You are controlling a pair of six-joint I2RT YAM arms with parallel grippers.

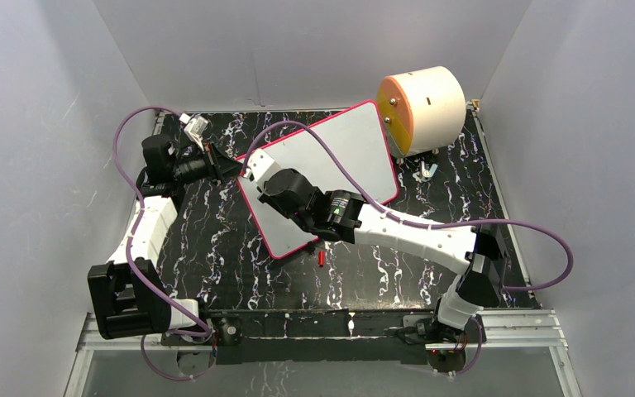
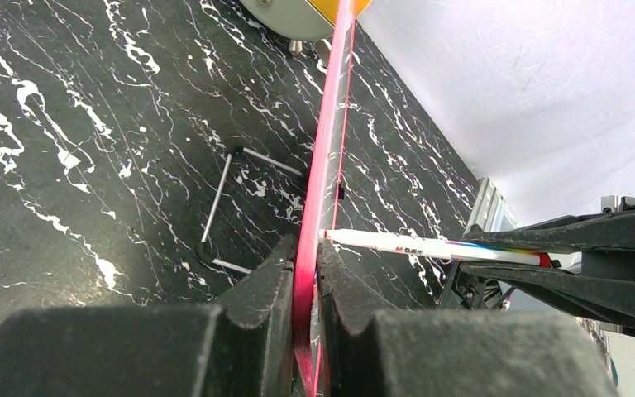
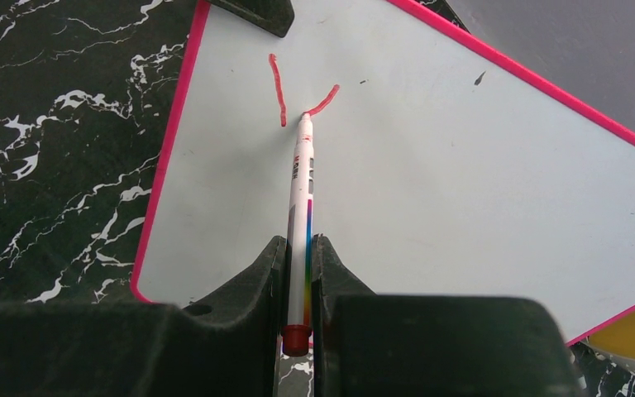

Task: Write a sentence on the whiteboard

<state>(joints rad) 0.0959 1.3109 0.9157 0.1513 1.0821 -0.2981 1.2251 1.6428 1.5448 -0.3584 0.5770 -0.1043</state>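
Black fingers of the right gripper fill the bottom of the right wrist view, pressed together on a marker whose tip touches the whiteboard at upper centre. Of the sentence only two short red strokes show, upper left of the board, apart from each other, likely the start of a "Y".

Low in the left wrist view, the left gripper pinches the board's pink edge and holds it tilted above the table.

In the top view the board is at centre, with a cream cylinder at upper right.

Risk, as I judge it: the board is gripped at one edge only, so pen pressure could swing or slide it and break the letters. The marker might also twist in its narrow pinch and lift off the surface.
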